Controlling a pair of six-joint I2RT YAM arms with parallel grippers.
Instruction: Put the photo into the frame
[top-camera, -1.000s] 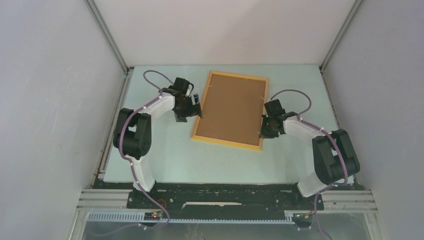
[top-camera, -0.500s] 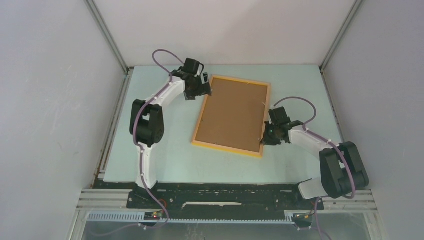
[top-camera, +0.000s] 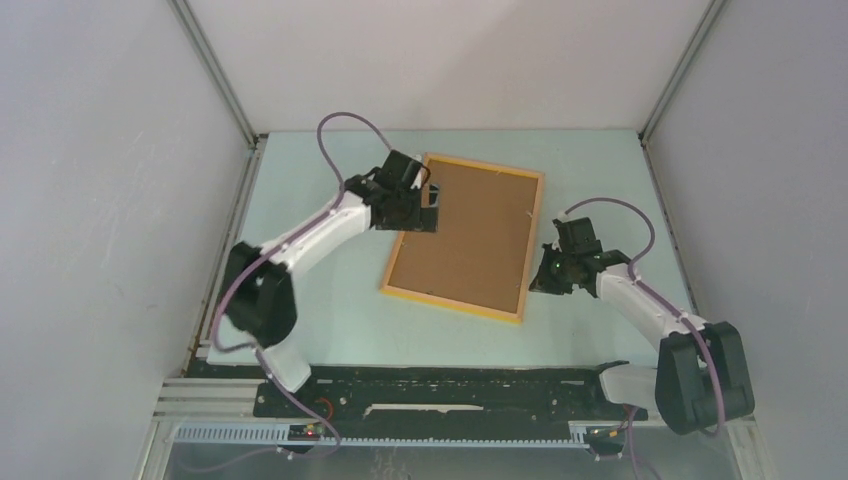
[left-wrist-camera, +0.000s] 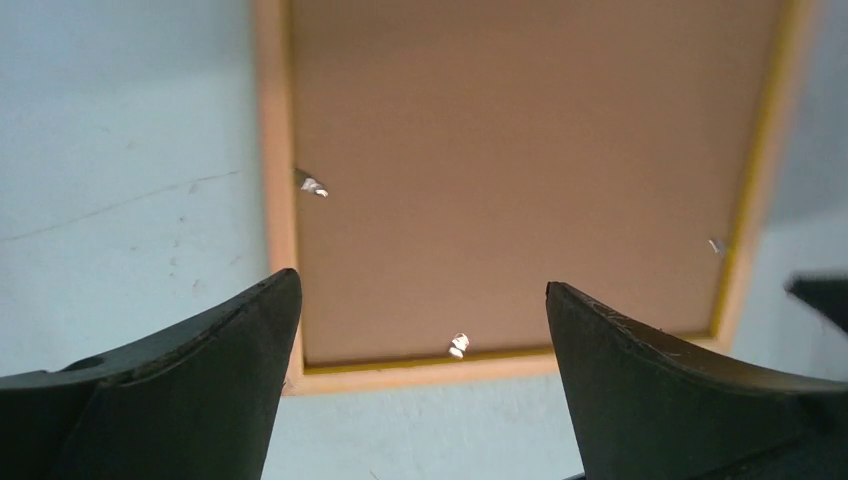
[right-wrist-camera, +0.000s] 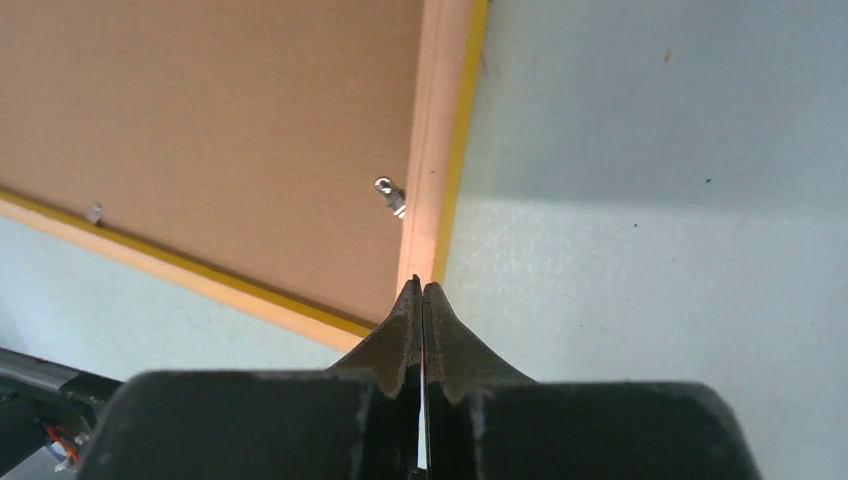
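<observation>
The frame lies back-up on the counter, backing sheet seated in it; the photo is unseen, presumably underneath. Left jaws hang released above its left side and right jaws sit clenched, empty, at its right rail. The next move is probably bending the tabs down.

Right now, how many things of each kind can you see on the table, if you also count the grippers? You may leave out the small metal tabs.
frame: 1
brown backing sheet: 1
grippers: 2, the left gripper open and the right gripper shut
photo: 0 in view
Total: 4
</observation>
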